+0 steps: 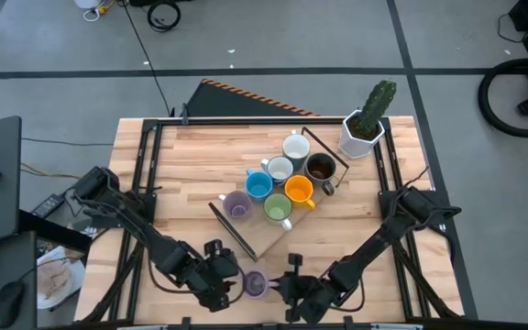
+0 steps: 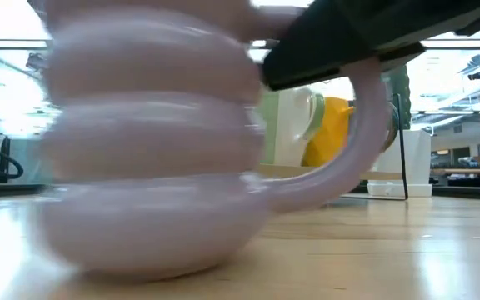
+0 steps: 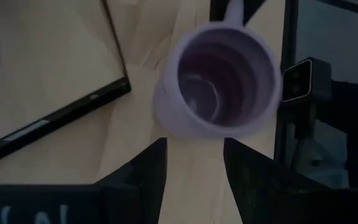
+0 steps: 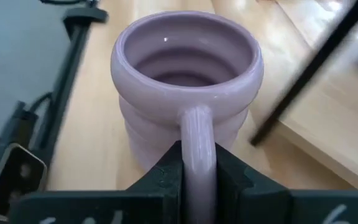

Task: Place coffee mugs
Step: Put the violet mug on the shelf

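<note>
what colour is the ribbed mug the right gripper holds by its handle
Lilac: the ribbed ceramic mug clamped in the right gripper, clearest in the right wrist view.

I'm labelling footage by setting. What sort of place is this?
Likely a robotics lab or workshop: a wooden table on grey concrete with cables, a desk with keyboard and mouse beside it, and a big glazed hall behind.

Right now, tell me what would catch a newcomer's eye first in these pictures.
First, the lilac mug upright at the table's near edge, its handle pinched in the right gripper, while the open left gripper sits close on its other side. Next, the cluster of coloured mugs on a wooden tray mid-table, with a cactus pot at the far right corner.
</note>
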